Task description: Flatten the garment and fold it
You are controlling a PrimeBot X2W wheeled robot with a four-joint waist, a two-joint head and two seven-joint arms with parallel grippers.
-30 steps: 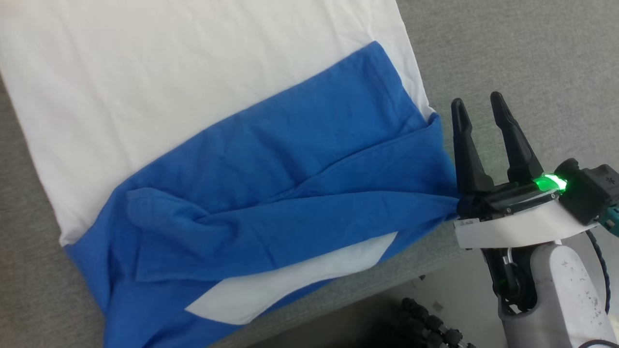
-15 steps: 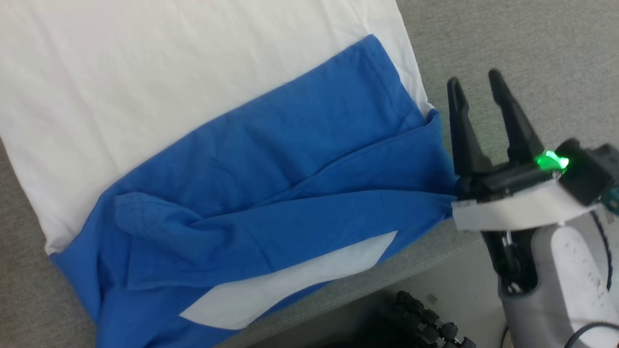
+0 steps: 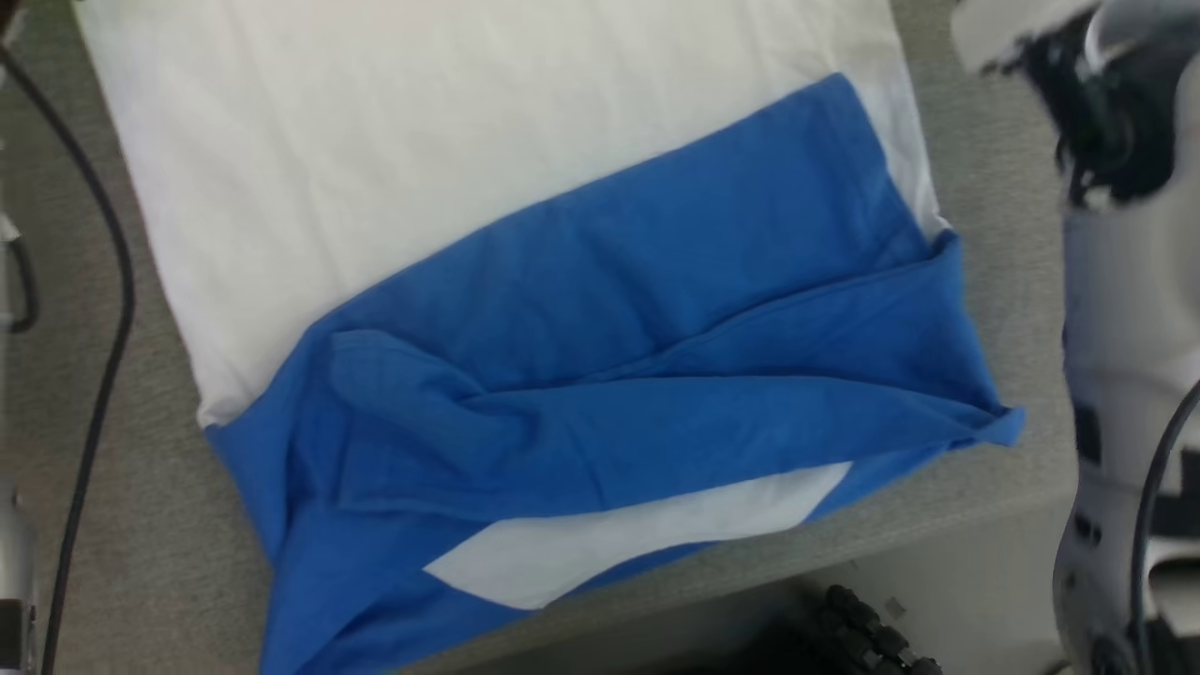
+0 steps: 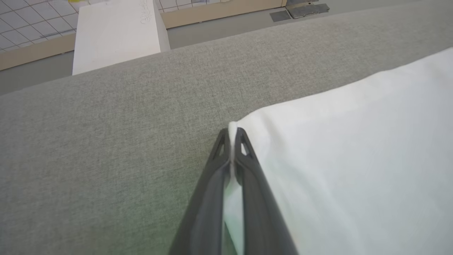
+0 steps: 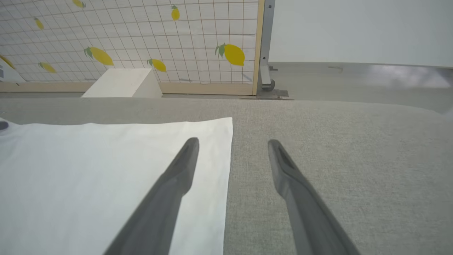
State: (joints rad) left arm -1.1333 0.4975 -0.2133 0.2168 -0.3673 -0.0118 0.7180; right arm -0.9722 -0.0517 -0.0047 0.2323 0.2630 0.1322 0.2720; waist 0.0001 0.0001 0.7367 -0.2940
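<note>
Left gripper (image 4: 231,131) clamped on a corner of the garment (image 4: 354,159). A thin ridge of white cloth stands pinched between its two dark fingers, right at the hem corner.

Right gripper (image 5: 233,143) spread wide, holding nothing. One finger (image 5: 177,177) hangs over the white cloth, the other over bare table (image 5: 336,141). The garment's straight side edge runs between them.

Garment lies on the grey, fabric-covered table. In the head view the white body is spread flat and mostly smooth across the far part. Blue sleeves (image 3: 656,328) are folded across the near end, one overlapping the other, creased and bunched toward the left. A wedge of white shows below them. The blue part reaches close to the table's near edge.

Black cable (image 3: 103,328) hangs down the left side of the head view. Pale right forearm (image 3: 1125,328) stands at the right edge, blurred.

Beyond the table's far edge: white box (image 5: 124,86) on the floor, and behind it a grid-patterned panel (image 5: 141,35) printed with yellow lemons.
</note>
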